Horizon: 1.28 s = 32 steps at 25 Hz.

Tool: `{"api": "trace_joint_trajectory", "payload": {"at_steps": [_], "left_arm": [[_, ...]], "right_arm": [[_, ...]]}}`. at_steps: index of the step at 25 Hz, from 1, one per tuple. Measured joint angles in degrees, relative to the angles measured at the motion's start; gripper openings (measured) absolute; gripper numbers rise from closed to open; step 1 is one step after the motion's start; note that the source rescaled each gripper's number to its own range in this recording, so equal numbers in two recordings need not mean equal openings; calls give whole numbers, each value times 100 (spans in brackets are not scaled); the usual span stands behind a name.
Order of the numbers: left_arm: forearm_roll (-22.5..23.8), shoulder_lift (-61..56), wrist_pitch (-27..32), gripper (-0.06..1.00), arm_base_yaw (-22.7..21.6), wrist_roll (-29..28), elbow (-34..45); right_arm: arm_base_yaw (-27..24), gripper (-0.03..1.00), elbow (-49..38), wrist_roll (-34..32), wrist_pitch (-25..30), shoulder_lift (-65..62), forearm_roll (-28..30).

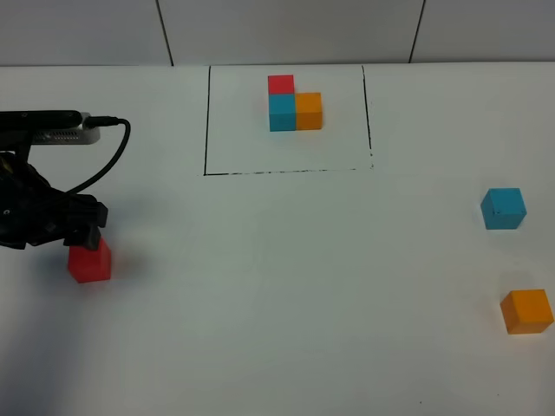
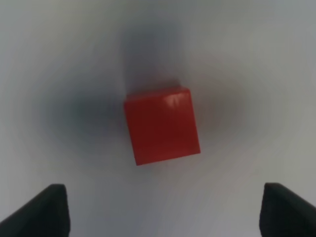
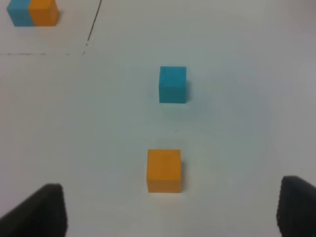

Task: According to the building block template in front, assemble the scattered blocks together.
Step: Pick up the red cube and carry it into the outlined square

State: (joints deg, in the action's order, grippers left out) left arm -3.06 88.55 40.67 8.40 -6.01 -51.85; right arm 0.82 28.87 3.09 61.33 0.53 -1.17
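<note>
Item: red block (image 1: pixel 90 262), lower left of the frame on the surface (image 1: pixel 277 286), left end effector (image 2: pixel 160 212) open and empty above it; advice: square jaws to its slightly turned faces, descend centred, then close.

white table (image 1: pixel 277 303), pale seamed wall (image 1: pixel 286 30) behind it

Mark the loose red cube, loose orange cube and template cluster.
loose red cube (image 2: pixel 162 126), left wrist view, top face.
loose orange cube (image 1: pixel 526 307), exterior high view, top face.
template cluster (image 1: pixel 283 109), exterior high view, cyan-blue cube.
</note>
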Motion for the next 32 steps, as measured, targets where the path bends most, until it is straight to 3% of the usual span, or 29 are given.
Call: {"api": "trace_joint_trajectory", "payload": {"at_steps": [8,32], "left_arm": [[417,252,-46,77,17,-652,-1],[306,1566,-942,74,166,-757,-6]], "right_arm": [[0,73,0,0,0,0,0],[0,73,0,0,-1,0,0]]}}
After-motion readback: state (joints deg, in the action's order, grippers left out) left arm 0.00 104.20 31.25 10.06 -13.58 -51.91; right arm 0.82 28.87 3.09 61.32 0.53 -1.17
